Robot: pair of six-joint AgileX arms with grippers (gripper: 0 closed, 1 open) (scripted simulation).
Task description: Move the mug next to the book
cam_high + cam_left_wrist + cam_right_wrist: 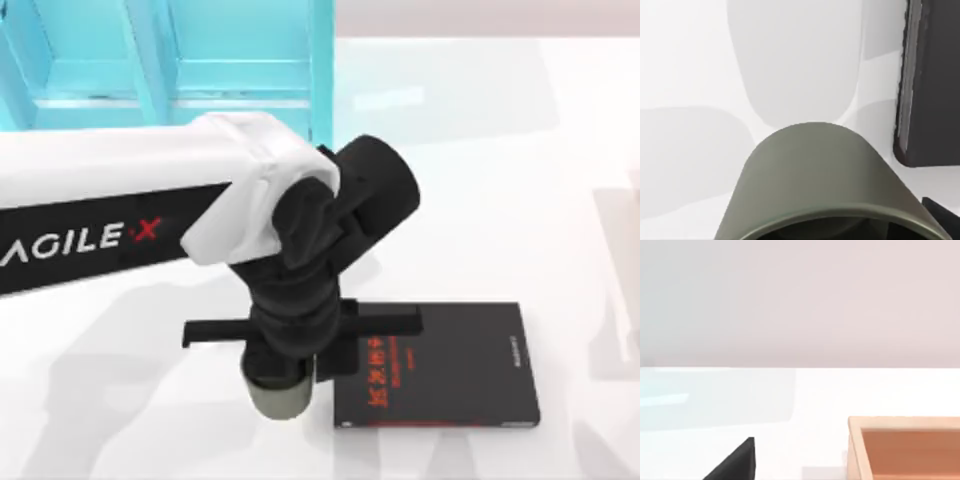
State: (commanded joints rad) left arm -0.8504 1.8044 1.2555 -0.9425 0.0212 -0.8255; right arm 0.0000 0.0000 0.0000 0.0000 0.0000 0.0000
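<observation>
Placement step of the mug-to-book task, top view: left gripper [282,372] reaching in from the table's left, poised directly over the mug [277,397], just beside the left edge of the book [440,366]. Mug olive-grey, apparently upright, partly hidden beneath the wrist; book flat and black, red lettering up, lying toward the table's near right. Left wrist view: mug wall [815,172] close under the camera, book spine [930,85] near but apart, a strip of white table [690,65] between them. Fingers hidden behind the wrist, so opening width and grip on the mug impossible to tell; whether mug base touching the table or just above it likewise unclear. Judged near completion: mug already alongside the book. Next move, presumably: set down fully if not yet seated, release, then lift straight clear without tipping the mug or nudging the book. Right wrist view: pale table and a wooden tray [855,450]
</observation>
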